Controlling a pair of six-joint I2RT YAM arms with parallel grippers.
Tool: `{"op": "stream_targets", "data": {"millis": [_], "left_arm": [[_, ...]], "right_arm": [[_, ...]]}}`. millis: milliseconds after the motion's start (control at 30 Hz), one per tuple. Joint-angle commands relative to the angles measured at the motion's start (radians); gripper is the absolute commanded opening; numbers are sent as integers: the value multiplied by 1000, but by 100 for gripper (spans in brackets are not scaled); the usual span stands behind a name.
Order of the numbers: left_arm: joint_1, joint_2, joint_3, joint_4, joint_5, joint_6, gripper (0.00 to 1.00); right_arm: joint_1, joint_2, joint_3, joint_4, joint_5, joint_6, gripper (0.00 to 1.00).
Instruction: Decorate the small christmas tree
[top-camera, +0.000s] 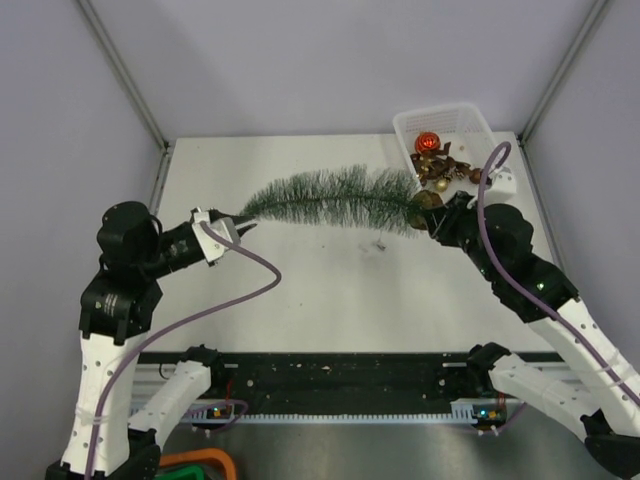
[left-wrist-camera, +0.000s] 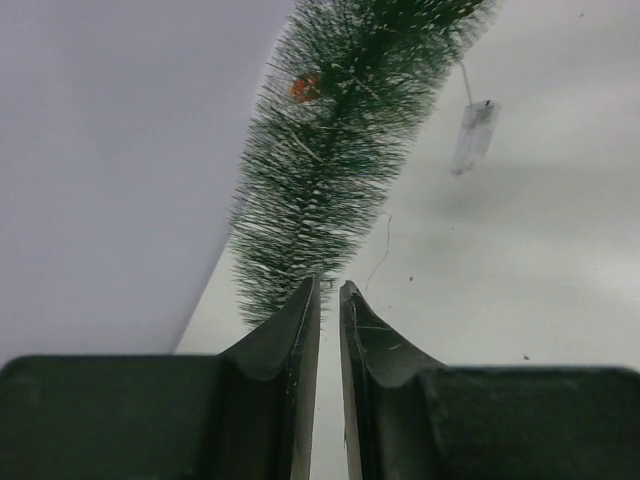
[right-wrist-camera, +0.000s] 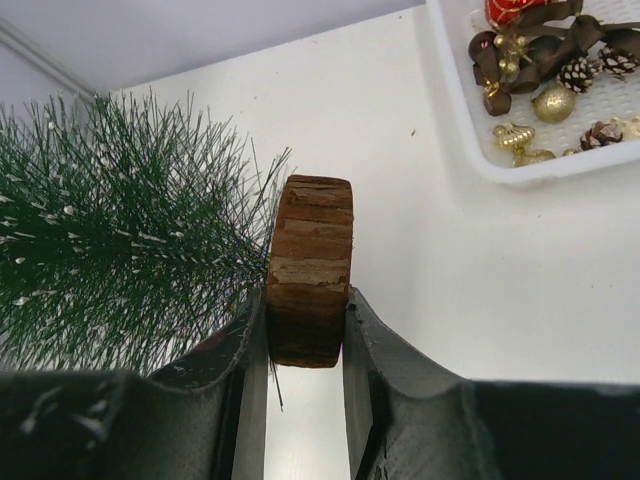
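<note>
While my right fingers (right-wrist-camera: 375, 350) clamp the wooden base (right-wrist-camera: 310, 265) of the tree (top-camera: 330, 198), hung across the top view's upper middle, and my left fingers (left-wrist-camera: 290, 340) sit narrow at its tip (gripping or not, I cannot tell), I'd stand it upright slowly, easing the bend.

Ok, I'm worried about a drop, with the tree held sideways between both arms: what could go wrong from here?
The left gripper seems to pinch the small christmas tree only by its thin tip, which might slip. The right gripper clamps only part of the wooden disc base, which could pivot.
</note>
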Motion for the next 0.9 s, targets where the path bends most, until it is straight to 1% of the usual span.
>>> {"op": "stream_targets", "data": {"millis": [0, 100, 133, 200, 233, 267, 400, 433, 500, 567, 600, 667, 733, 767, 833, 867], "left_arm": [[-4, 18, -17, 15, -76, 214, 20], [-4, 26, -45, 78, -107, 227, 19], [-4, 31, -50, 95, -118, 227, 17], [-4, 41, -54, 133, -159, 217, 8], [-4, 48, -56, 164, -184, 196, 3], [-2, 52, -57, 195, -207, 137, 0], [-2, 45, -100, 279, -256, -5, 1], [-2, 39, -117, 305, -262, -45, 9], [0, 34, -149, 360, -292, -124, 37], [7, 40, -166, 423, -331, -209, 53], [18, 55, -166, 449, -345, -258, 59], [62, 92, -151, 479, -330, -364, 65], [151, 139, -134, 509, -221, -489, 68], [211, 162, -129, 531, -155, -560, 71], [286, 216, -120, 566, -8, -652, 87], [306, 244, -117, 568, 28, -662, 91]], "right_arm": [[9, -23, -6, 50, -105, -65, 0], [9, -48, -26, 48, -163, -92, 0], [9, -57, -33, 42, -169, -96, 0], [8, -74, -40, 24, -171, -101, 0], [9, -81, -43, 13, -171, -101, 0], [9, -91, -44, 7, -171, -102, 0], [9, -111, -27, 2, -180, -107, 0], [9, -109, -18, 5, -194, -113, 0], [9, -111, 2, 11, -224, -124, 0], [9, -114, 22, 24, -270, -135, 0], [9, -121, 29, 31, -290, -139, 0], [9, -140, 39, 50, -332, -141, 0], [9, -155, 49, 60, -387, -135, 0], [9, -158, 57, 65, -405, -135, 0], [9, -166, 77, 73, -435, -129, 0], [9, -169, 88, 74, -441, -124, 0]]}}
